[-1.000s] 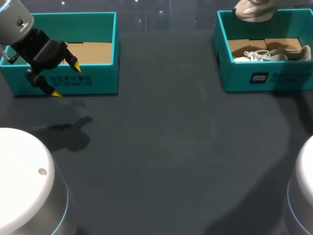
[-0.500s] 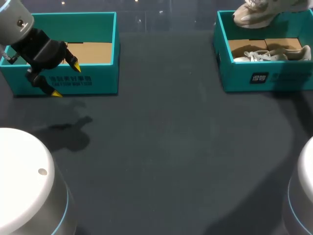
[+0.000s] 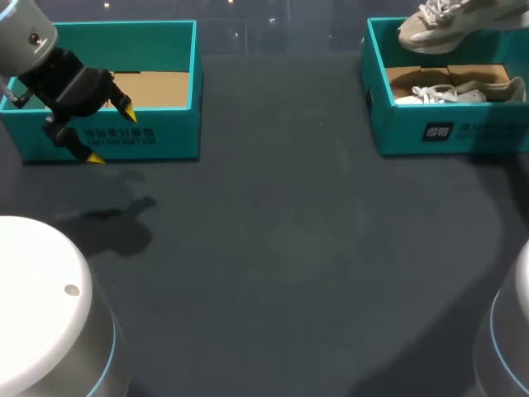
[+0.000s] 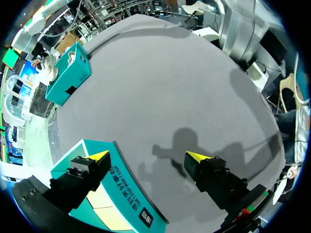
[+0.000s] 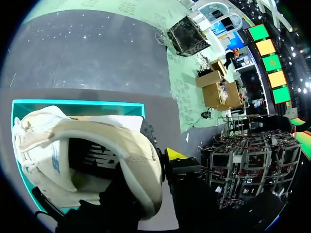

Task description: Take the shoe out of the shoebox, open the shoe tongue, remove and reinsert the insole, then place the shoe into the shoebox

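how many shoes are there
2: a lifted shoe in the air above the right shoebox, and a second shoe lying inside it. None visible in the left shoebox.

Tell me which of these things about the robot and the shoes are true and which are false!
1. One shoe is up in the air above the right box. True.
2. The right box has nothing inside it. False: a second shoe with white laces lies in it.
3. The left gripper is holding a shoe. False: its yellow-tipped fingers are open and hold nothing, at the front of the left box.
4. Both boxes are teal. True.
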`<control>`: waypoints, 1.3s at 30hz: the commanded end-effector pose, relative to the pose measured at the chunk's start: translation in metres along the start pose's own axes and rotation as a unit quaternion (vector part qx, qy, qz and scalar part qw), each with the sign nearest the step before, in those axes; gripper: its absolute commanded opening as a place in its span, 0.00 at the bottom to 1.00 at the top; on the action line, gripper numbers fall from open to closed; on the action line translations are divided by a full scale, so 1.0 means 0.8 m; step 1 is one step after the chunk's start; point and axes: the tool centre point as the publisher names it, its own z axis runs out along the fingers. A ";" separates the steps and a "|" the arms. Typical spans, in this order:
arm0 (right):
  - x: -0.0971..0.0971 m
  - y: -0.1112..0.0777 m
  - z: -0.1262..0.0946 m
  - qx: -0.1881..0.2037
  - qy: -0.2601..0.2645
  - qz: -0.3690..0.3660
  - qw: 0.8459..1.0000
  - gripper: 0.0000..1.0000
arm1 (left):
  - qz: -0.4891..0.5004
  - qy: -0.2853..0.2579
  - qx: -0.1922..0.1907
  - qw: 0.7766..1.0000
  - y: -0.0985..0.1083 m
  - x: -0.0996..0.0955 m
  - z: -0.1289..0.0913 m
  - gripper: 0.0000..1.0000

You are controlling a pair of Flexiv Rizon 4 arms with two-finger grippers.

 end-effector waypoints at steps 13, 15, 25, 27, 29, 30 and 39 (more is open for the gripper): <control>0.008 -0.003 0.018 -0.016 0.028 -0.002 0.999 0.00 | 0.000 0.000 -0.001 1.000 0.000 0.001 -0.001 1.00; 0.014 -0.001 0.026 -0.026 0.062 -0.012 0.998 0.00 | 0.000 0.000 -0.001 1.000 0.000 0.001 -0.001 1.00; 0.030 0.001 0.049 -0.018 0.107 -0.019 0.994 0.00 | 0.000 0.000 -0.001 1.000 0.000 0.001 -0.001 1.00; 0.033 0.001 0.051 -0.015 0.106 -0.018 0.994 0.00 | 0.000 0.000 -0.001 1.000 0.000 0.001 -0.001 1.00; 0.036 0.002 0.052 -0.013 0.109 -0.019 0.994 0.00 | 0.000 0.000 -0.001 1.000 0.000 0.001 -0.001 1.00; 0.038 0.002 0.053 -0.012 0.110 -0.020 0.994 0.00 | 0.000 0.000 -0.001 1.000 0.000 0.001 -0.001 1.00; 0.060 0.003 0.071 -0.004 0.131 -0.025 0.991 0.00 | 0.000 0.000 -0.001 1.000 0.000 0.001 -0.001 1.00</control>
